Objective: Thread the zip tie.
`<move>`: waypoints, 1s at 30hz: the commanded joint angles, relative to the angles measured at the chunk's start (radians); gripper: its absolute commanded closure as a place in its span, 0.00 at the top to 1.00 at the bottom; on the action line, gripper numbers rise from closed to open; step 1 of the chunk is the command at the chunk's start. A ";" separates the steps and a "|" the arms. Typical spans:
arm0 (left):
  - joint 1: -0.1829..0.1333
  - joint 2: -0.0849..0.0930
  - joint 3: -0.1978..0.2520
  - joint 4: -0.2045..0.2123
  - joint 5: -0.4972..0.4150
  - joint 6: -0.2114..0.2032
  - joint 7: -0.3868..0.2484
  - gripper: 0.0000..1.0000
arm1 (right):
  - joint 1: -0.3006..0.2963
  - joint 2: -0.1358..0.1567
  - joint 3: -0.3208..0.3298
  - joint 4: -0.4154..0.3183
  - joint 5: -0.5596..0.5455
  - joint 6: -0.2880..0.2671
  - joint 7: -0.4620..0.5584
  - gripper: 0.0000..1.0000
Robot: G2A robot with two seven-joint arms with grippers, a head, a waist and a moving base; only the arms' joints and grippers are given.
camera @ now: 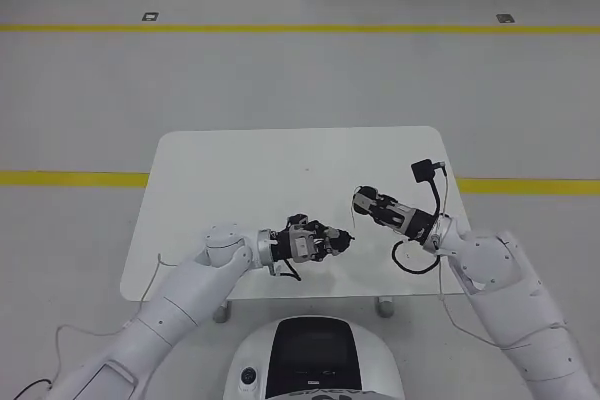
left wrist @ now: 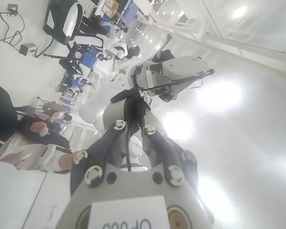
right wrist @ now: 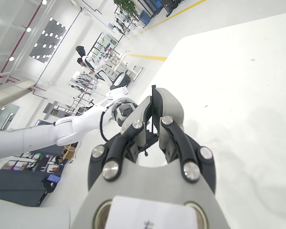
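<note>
Both grippers hover above the front part of the white table (camera: 280, 170), tips facing each other a small gap apart. My right gripper (right wrist: 154, 103) (camera: 361, 196) is shut on a thin black zip tie (right wrist: 153, 110) that stands out past its fingertips and runs back between the fingers. My left gripper (left wrist: 133, 116) (camera: 342, 239) is shut on a thin black zip tie strand (left wrist: 127, 146) that trails back toward the palm. The left wrist view shows the right gripper (left wrist: 171, 82) farther off with the black strap (left wrist: 186, 79) across it. Whether both hold one tie I cannot tell.
The table's (right wrist: 228, 84) surface bears a few small dark specks. Its front edge lies just under the left forearm. A black camera block (camera: 423, 170) and cable loops (camera: 412, 262) sit on the right wrist. Floor with yellow lines (camera: 60, 178) surrounds the table.
</note>
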 commanded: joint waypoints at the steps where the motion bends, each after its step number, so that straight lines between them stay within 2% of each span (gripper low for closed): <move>1: -0.012 0.001 0.001 -0.005 0.016 -0.006 0.010 0.00 | -0.001 0.001 -0.001 -0.002 0.002 0.000 0.000 0.00; 5: -0.012 0.001 0.001 -0.005 0.016 -0.006 0.010 0.00 | -0.002 0.005 -0.002 -0.003 0.005 0.000 -0.001 0.00; 8: -0.005 0.001 0.002 -0.010 0.012 -0.010 0.037 0.00 | -0.003 0.007 -0.003 -0.005 0.006 0.000 -0.001 0.00; 10: -0.002 0.000 0.005 -0.010 -0.006 0.001 0.036 0.00 | -0.003 0.008 -0.003 -0.005 0.007 0.000 -0.004 0.00; 16: -0.016 0.001 0.023 0.015 -0.050 0.001 0.035 0.00 | -0.005 0.012 -0.005 -0.005 0.008 0.000 -0.008 0.00; 21: -0.022 0.005 0.034 0.022 -0.079 0.001 0.019 0.00 | -0.003 0.015 -0.010 -0.005 0.007 0.000 -0.013 0.00; 30: -0.034 0.012 0.050 0.027 -0.103 0.001 0.027 0.00 | -0.002 0.020 -0.017 -0.005 0.008 0.000 -0.017 0.00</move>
